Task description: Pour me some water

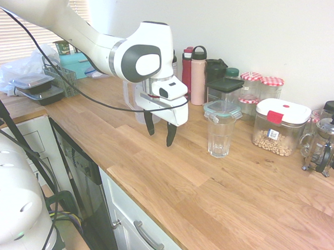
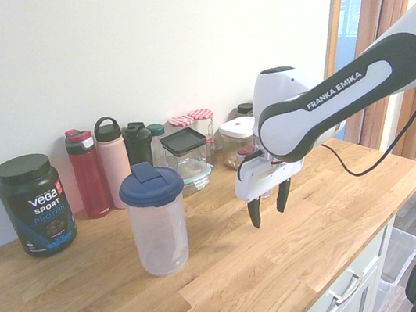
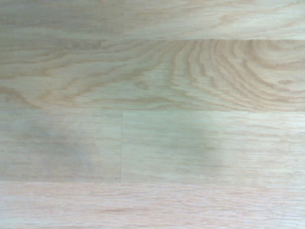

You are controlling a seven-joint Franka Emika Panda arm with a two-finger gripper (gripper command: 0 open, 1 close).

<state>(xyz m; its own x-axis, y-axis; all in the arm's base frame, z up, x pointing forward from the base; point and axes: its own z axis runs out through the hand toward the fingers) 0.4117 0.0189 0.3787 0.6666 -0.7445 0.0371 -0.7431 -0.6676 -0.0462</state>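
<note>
Hovering above the wooden tabletop (image 1: pixel 215 195) with gripper (image 1: pixel 160 132) pointing down, fingers apart and empty, between the blue-lidded clear shaker bottle (image 2: pixel 155 218) and the empty drinking glass (image 1: pixel 220 134), apart from both, glass just in front of the lidded glass container (image 1: pixel 222 108).

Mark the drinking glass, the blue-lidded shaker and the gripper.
drinking glass (image 1: pixel 219 136): first exterior view, middle of its clear wall.
blue-lidded shaker (image 2: pixel 157 231): second exterior view, its clear body below the lid.
gripper (image 1: pixel 160 131): first exterior view, midway between its open black fingertips.
</note>
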